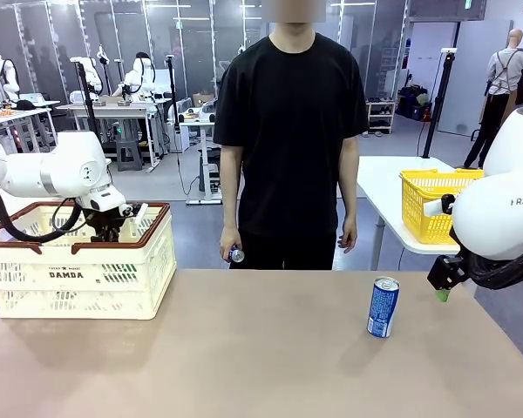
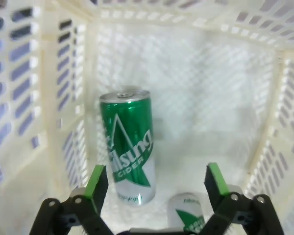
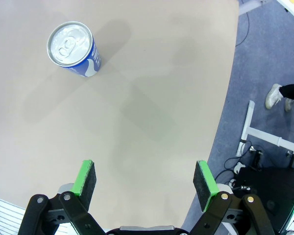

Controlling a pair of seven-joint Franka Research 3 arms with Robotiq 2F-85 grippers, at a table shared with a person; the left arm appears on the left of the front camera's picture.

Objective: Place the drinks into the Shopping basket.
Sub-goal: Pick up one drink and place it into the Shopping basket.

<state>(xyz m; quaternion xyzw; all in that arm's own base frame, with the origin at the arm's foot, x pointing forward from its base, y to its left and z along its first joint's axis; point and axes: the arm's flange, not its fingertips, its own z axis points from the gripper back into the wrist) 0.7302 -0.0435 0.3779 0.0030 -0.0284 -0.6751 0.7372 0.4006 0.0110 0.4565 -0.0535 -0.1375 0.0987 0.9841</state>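
Left jaws stand spread and empty, reaching into the basket (image 1: 78,280) above a green can (image 2: 129,147) lying on its side. A second green can (image 2: 186,216) is cut off at the picture's bottom edge, so I cannot tell how it lies. Right jaws, also spread and empty, hang over the tabletop (image 1: 244,357) near its right edge, well apart from the upright blue can (image 1: 383,306). Best next move, I judge: centre the right jaws over that can, lower around its body and pinch at mid-height. The person's hand (image 1: 230,252) holds something small, hard to make out.
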